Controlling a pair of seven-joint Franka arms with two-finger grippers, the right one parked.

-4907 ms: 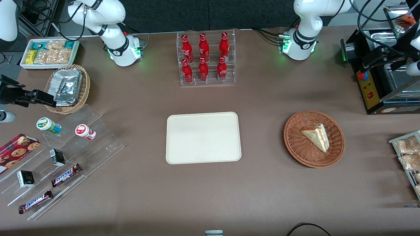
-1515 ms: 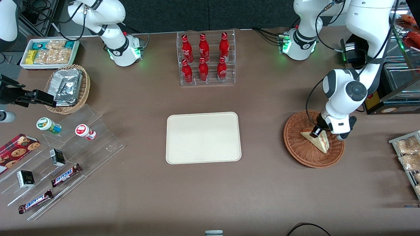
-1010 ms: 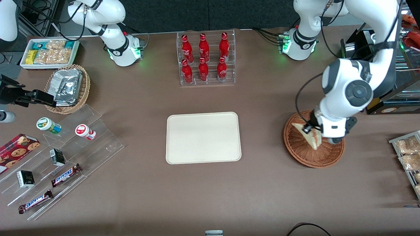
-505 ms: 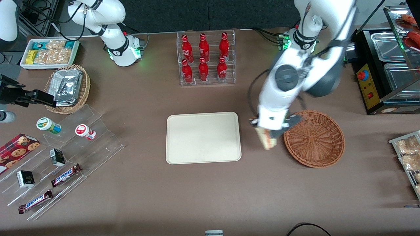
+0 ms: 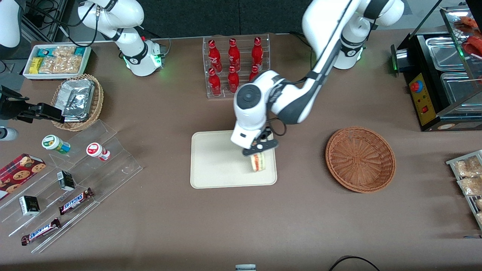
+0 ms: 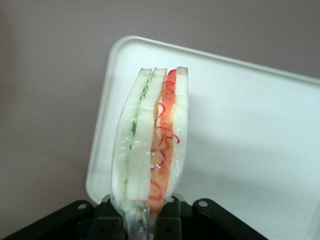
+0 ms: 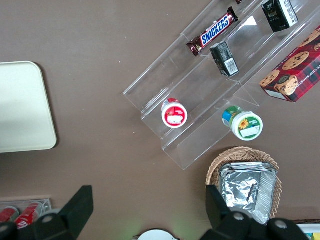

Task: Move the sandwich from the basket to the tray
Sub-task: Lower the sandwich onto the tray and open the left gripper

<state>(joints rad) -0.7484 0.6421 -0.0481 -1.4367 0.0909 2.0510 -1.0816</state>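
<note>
My left gripper hangs over the cream tray, at the tray's end nearest the basket, and is shut on the sandwich. In the left wrist view the wrapped sandwich stands on edge between the black fingers, with green filling on one side and red and orange on the other, and the tray lies beneath it. The reddish-brown basket sits with nothing in it, toward the working arm's end of the table.
A clear rack of red bottles stands farther from the front camera than the tray. Toward the parked arm's end are a tiered acrylic stand with snacks and a tan foil-pack basket. A black appliance and snack packets lie past the basket.
The gripper closed on the sandwich in the basket, lifted it out and carried it across the table. It now holds it over the tray, and the basket has nothing in it.
</note>
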